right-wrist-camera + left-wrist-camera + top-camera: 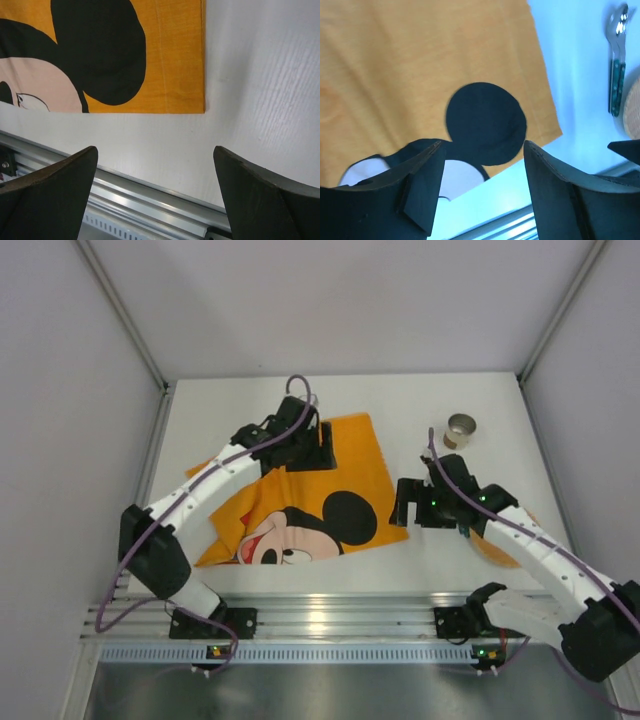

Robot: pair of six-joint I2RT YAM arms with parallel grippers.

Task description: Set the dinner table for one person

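Lying on bench (400,400): orange Mickey Mouse cloth (345,455); left tool (482,145) wide, empty, over cloth; right tool (155,150) wide, empty, beside it.

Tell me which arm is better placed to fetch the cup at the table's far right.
Right. The cup stands just beyond the right gripper, whose fingers are open and empty. The left gripper, also open, hovers over the orange cloth, farther from the cup.

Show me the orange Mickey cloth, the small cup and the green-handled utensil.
orange Mickey cloth (355,455): top view, plain orange area near its far edge.
small cup (460,428): top view, its open mouth.
green-handled utensil (616,85): left wrist view, its green handle.
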